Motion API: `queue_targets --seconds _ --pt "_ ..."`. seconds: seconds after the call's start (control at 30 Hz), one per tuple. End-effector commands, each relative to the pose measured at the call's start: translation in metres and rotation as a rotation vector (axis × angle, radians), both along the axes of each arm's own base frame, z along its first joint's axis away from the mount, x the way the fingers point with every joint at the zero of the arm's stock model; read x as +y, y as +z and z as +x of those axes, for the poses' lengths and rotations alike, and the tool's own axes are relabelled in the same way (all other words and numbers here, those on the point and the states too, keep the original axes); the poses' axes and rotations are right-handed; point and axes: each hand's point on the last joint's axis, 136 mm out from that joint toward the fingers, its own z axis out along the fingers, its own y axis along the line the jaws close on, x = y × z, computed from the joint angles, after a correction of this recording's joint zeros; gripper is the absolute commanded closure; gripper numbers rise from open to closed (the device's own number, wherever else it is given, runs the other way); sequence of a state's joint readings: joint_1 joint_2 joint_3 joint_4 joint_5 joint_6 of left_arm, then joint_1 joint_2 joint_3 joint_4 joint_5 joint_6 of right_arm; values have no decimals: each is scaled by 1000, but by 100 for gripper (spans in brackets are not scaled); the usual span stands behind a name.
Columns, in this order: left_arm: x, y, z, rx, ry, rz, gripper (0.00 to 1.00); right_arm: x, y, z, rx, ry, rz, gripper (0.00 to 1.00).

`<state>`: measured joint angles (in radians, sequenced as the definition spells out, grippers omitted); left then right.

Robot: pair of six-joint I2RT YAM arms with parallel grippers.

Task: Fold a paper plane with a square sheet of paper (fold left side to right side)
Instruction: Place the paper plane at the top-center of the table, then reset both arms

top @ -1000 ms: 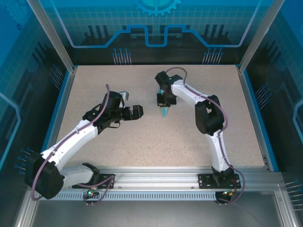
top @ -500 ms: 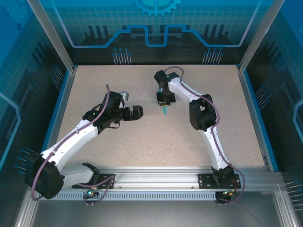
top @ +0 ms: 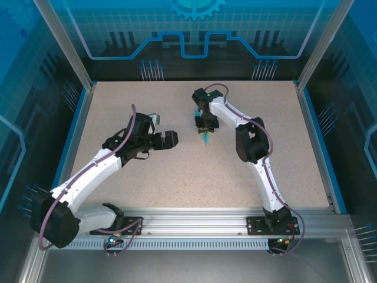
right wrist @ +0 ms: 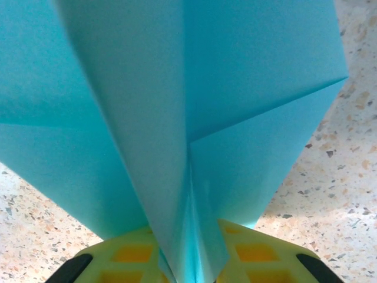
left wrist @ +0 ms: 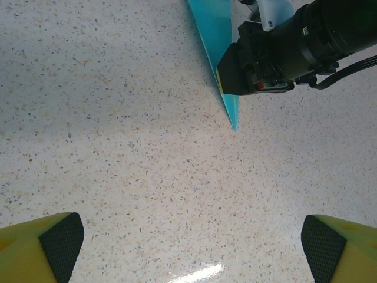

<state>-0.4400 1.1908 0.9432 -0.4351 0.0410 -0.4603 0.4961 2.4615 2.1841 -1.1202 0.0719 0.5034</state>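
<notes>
Pointing its slim tip toward the near edge, the paper plane is near the middle of the bench, a little closer to the far edge. The right claw comes at it from above; in the right wrist view the plane's folded light-blue keel runs down between the two yellow fingers, which flank it closely, though I cannot tell whether they actually pinch it. The left claw hovers just to the left of the plane, spread wide with nothing between its black pads.
</notes>
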Motion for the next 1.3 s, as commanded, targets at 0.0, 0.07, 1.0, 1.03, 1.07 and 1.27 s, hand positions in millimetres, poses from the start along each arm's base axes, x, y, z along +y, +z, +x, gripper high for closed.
queue_targets --seconds 0.0,0.07,1.0,1.03,1.07,1.27 --pt "2 15 3 -22 -6 0 1 -2 18 -5 -5 9 -9 75" --pt "1 18 2 -24 -7 -8 1 -3 25 -7 -15 6 -11 71" --pt "119 48 37 -417 474 131 1 -155 152 -104 -621 -141 29 5" --pt "123 46 38 -437 473 165 1 -162 150 -106 -645 -153 27 3" --pt "127 44 39 -455 478 207 1 -170 148 -106 -674 -170 21 0" --pt "157 12 42 -448 513 437 1 -219 122 -110 -865 -191 -119 0"
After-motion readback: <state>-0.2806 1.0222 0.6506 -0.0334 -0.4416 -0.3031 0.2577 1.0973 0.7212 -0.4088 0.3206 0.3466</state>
